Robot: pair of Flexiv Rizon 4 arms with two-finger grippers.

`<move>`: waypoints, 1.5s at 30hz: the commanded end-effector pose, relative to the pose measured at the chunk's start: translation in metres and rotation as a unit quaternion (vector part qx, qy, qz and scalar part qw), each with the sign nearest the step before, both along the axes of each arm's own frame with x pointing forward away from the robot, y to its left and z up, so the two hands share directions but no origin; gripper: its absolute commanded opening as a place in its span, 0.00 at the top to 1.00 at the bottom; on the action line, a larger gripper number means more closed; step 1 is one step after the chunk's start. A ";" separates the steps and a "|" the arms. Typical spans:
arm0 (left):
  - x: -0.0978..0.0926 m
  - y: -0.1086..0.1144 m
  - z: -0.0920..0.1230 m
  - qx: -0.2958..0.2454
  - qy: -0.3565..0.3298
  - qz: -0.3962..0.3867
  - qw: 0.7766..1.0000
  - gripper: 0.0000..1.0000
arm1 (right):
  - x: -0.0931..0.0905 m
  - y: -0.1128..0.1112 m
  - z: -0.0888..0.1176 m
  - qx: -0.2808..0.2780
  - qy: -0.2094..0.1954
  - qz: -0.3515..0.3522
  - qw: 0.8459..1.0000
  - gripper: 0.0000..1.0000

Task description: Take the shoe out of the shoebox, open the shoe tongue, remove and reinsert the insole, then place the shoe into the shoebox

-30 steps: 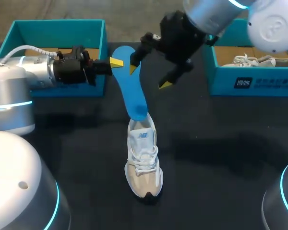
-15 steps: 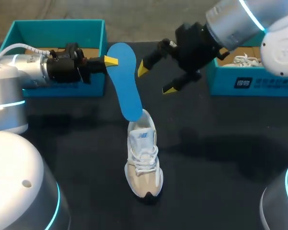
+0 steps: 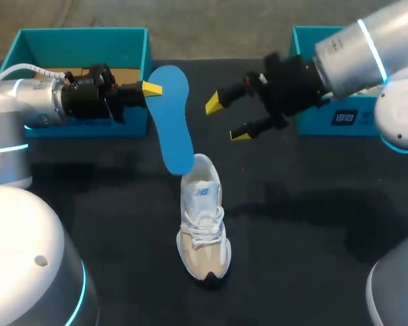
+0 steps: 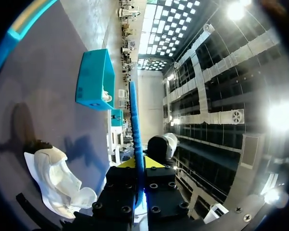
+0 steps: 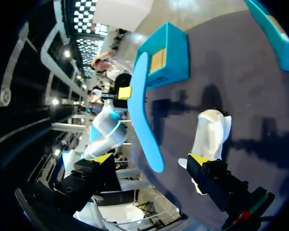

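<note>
White and beige, the shoe (image 3: 202, 224) stands upright on its sole on the dark bench (image 3: 306, 224), toe toward the near edge and heel away, outside both boxes. At its heel collar hangs the lower end of the blue insole (image 3: 171, 115), which rises tilted up and away from the shoe; whether that end touches the collar cannot be told. The left pincer (image 3: 149, 89), coming in from the left side, is clenched on the insole's upper part, and the left wrist view shows the insole edge-on between its two fingers. Right of the insole and apart from it, the right pincer (image 3: 228, 119) hovers above the bench with its yellow tips spread wide, grasping nothing. Farthest off sit two teal boxes: the left shoebox (image 3: 81, 47) behind the left arm, and the right shoebox (image 3: 302, 34) partly hidden by the right arm.
</note>
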State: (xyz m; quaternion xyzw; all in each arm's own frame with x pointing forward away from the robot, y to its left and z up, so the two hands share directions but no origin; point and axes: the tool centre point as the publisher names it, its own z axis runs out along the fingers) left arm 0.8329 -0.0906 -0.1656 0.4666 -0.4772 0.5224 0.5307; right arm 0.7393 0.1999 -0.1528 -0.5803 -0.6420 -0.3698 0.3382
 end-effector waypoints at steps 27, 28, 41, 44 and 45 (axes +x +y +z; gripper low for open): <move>0.008 -0.006 0.030 0.027 -0.161 -0.010 0.987 1.00 | -0.002 0.001 -0.017 0.161 -0.019 0.018 0.987 0.00; 0.010 -0.006 0.031 0.028 -0.183 -0.009 0.983 1.00 | -0.002 0.001 -0.017 0.161 -0.019 0.018 0.987 0.00; 0.015 0.005 0.051 -0.006 -0.498 -0.024 0.867 1.00 | -0.002 0.001 -0.017 0.161 -0.019 0.018 0.987 0.00; 0.020 0.004 0.057 0.019 -0.559 -0.026 0.829 1.00 | -0.002 0.001 -0.017 0.161 -0.019 0.018 0.987 0.00; 0.023 0.002 0.060 0.029 -0.575 -0.030 0.817 1.00 | -0.002 0.001 -0.017 0.161 -0.019 0.018 0.987 0.00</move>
